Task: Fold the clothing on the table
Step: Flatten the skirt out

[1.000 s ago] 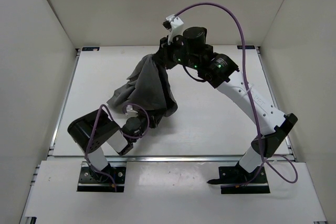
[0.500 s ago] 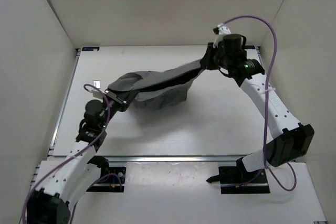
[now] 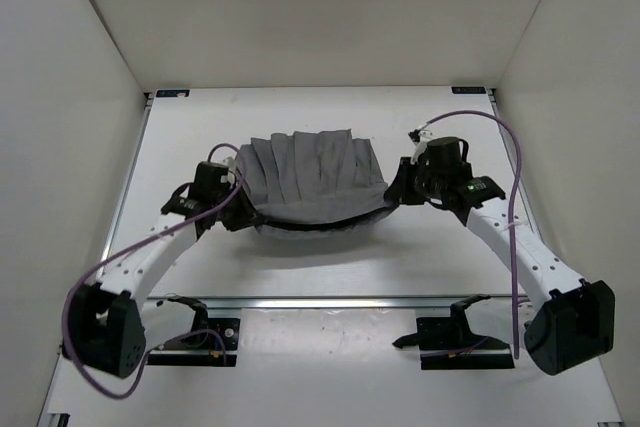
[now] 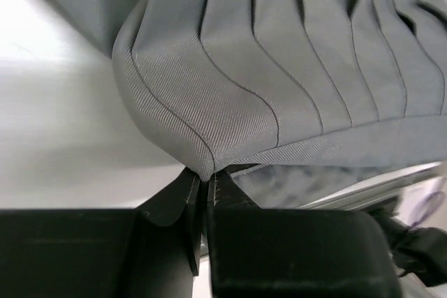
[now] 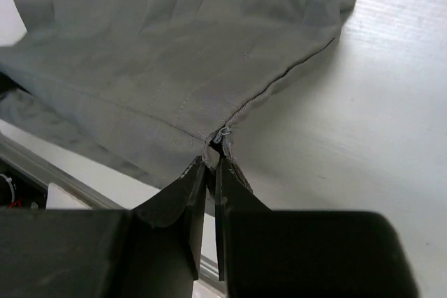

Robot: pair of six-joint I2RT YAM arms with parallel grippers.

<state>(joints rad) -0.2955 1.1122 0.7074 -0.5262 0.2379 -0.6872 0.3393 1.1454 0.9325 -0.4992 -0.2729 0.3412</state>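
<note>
1. Seen from the left wrist, the left gripper (image 4: 206,185) has its jaws pressed almost together on a pinch of fabric. A rounded corner of the clothing (image 4: 279,68) bunches right at the tips.
2. The right gripper (image 5: 213,162) is clamped in the same way. Its two tips are closed on a seamed corner of the clothing (image 5: 160,47), where a stitched edge runs away up and to the right.
3. From above, the left gripper (image 3: 238,209) and the right gripper (image 3: 395,192) stand well apart, one at each end of the garment's near edge. That edge hangs between them in a shallow curve.
4. The clothing (image 3: 312,169) is stretched wide between the two grips — plain grey, with long pleat-like folds running from the near edge to the far edge. A dark shadow lies under the near edge.
5. The garment sits over the middle of the white table (image 3: 430,247), nearer its far half. An aluminium rail (image 3: 330,300) runs along the table's near edge, between the cloth and the arm bases.
</note>
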